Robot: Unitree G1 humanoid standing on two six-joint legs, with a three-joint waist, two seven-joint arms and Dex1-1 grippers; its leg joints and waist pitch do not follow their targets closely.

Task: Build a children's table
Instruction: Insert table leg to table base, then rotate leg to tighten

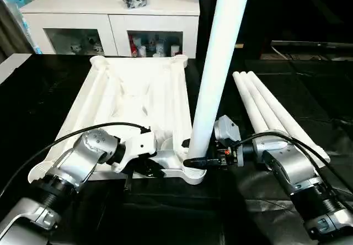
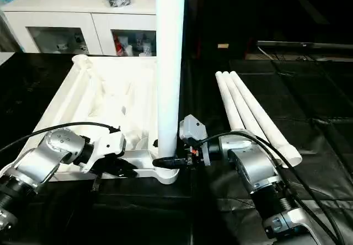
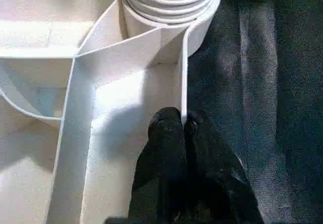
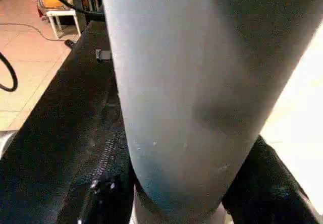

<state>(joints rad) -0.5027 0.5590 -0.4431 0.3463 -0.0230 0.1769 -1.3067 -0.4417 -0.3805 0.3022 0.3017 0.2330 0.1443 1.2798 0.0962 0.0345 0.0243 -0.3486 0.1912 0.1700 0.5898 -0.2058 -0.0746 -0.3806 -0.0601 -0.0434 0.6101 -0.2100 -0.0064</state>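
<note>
1. Here the white table top [image 1: 132, 101] lies upside down on the black-covered work surface [image 1: 44, 96], its ribbed underside facing up and round sockets at its corners.
2. One white leg [image 1: 212, 74] stands upright in the near corner socket [image 1: 194, 173] on the robot's right; its upper end runs out past the top of the head views; it hides part of the scene behind it.
3. The right gripper [image 1: 194, 154] grasps this leg low down, just above the socket, with a black finger on each side; the right wrist view shows the tube [image 4: 197, 93] up close between them.
4. The left gripper [image 3: 184, 125] is clenched on the thin near edge wall [image 3: 182, 72] of the table top, one finger on each side, close to the threaded base of the leg [image 3: 171, 2].
5. Three spare legs [image 1: 270, 112] lie side by side on the black cover to the robot's right, touching one another and apart from the table top.
6. Behind stands a white cabinet [image 1: 113, 21] with glass doors, small items inside and on top; black cables [image 1: 83, 132] loop over both silver forearms.
</note>
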